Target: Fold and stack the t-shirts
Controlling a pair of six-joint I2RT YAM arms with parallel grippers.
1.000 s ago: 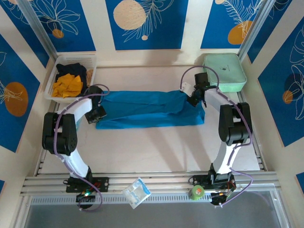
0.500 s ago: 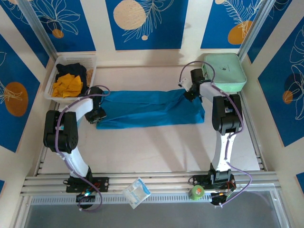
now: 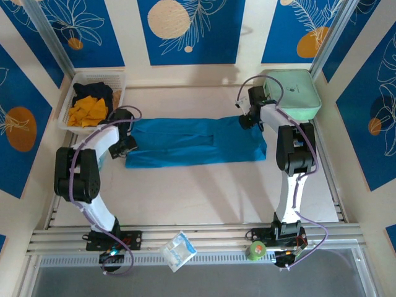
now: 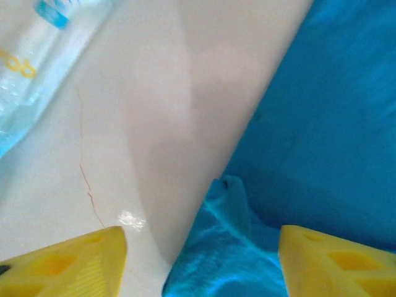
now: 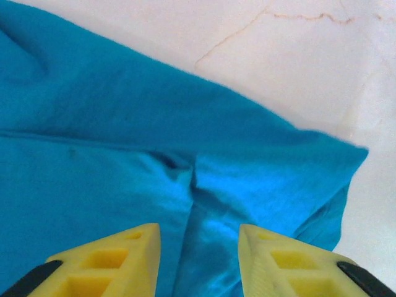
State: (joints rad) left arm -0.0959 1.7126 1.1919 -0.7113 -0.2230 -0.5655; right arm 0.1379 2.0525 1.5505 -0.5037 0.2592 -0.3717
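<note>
Both hands [image 4: 201,263] [image 5: 198,250] parted over teal t-shirt [image 3: 198,141]

Soft, matt teal cloth on the t-shirt [image 3: 185,145], faintly fuzzy along its creases. Pale, smooth table [image 3: 204,198] with a dull sheen and hairline cracks. Matt yellow moulded plastic on the jaws. Glossy clear film on the packet [image 3: 177,250].
</note>
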